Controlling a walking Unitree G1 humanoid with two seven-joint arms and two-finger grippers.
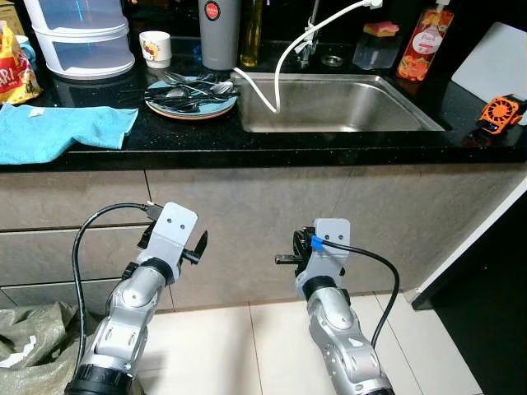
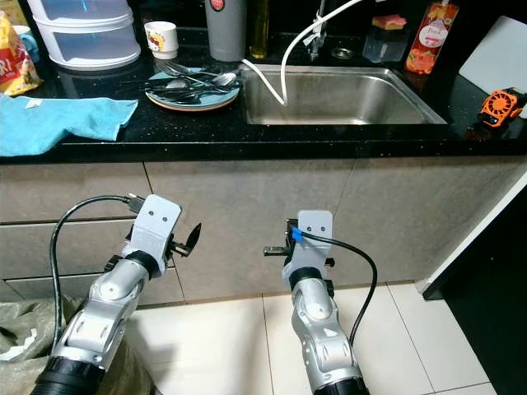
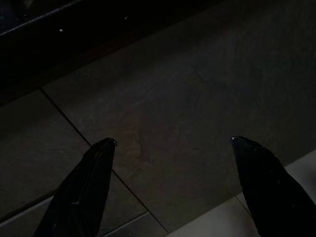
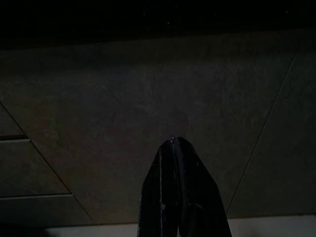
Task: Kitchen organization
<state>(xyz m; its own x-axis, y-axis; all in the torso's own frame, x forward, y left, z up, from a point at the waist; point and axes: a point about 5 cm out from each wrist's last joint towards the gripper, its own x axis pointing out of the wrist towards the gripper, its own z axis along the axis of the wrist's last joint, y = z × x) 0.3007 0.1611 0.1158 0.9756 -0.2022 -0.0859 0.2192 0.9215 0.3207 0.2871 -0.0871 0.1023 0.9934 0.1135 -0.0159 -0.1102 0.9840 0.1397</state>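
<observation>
On the black table (image 1: 247,144), far left: blue cloth (image 1: 58,130) draped to the edge, snack bag (image 1: 15,72) behind it, stacked clear containers (image 1: 82,37) and a mug (image 1: 155,48). Next, plate (image 1: 191,105) heaped with cutlery (image 1: 193,87), touching the steel sink (image 1: 338,103); white hose (image 1: 284,58) hanging into the basin. Far right, orange device (image 1: 501,112).

Below, before the grey cabinet fronts: left gripper (image 3: 173,148), fingers spread wide, empty; right gripper (image 4: 173,143), fingers pressed together, empty.
</observation>
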